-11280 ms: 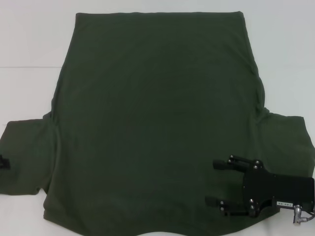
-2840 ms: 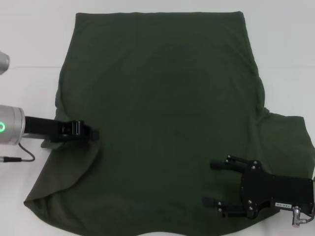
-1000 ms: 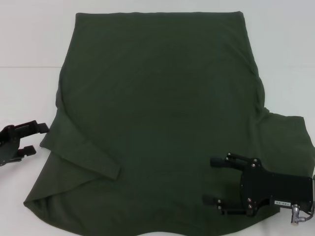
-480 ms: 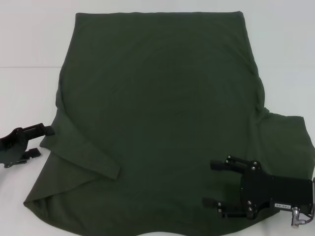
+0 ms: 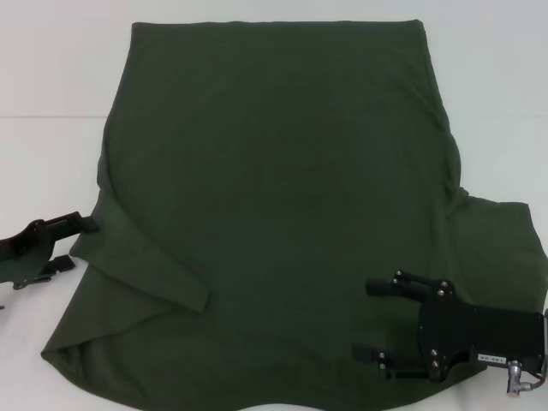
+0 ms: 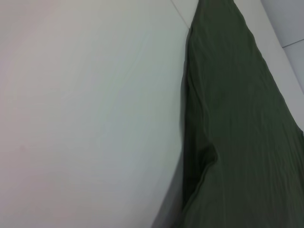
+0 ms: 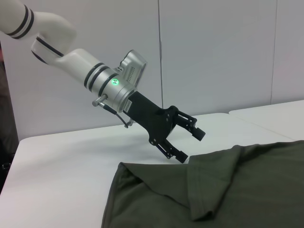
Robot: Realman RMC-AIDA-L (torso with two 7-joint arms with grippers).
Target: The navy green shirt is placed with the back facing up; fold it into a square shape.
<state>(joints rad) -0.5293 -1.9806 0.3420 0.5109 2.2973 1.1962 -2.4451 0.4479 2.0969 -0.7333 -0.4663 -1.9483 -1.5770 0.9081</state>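
I have the navy green shirt [image 5: 282,214] spread back-up across the middle of the white desk [image 5: 51,77], reaching from the far edge almost to the near edge. On its left side the sleeve [image 5: 141,261] is folded inward over the body, lying as a diagonal flap whose cuff end rests on the back panel. The right sleeve [image 5: 501,244] lies flat, sticking out toward the desk's right edge. The hem runs along the far side, straight and smooth.

My left pincer [image 5: 73,242] sits just off the shirt's left edge, near the desk's left edge. Its fingers are spread apart and grip nothing; the upper fingertip is right beside the fabric at the folded shoulder, though I cannot tell whether it touches. The right wrist camera confirms this: the left pincer [image 7: 187,142] hangs tilted down over the bare desk with its two fingers parted, just beyond the folded sleeve [image 7: 213,185].

My right pincer [image 5: 377,318] rests over the shirt's near right part, close to the desk's near right corner, fingers pointing toward the left and held wide apart with nothing between them.

The left wrist camera shows only the shirt's edge [image 6: 190,123] lying on the pale desk [image 6: 85,104].
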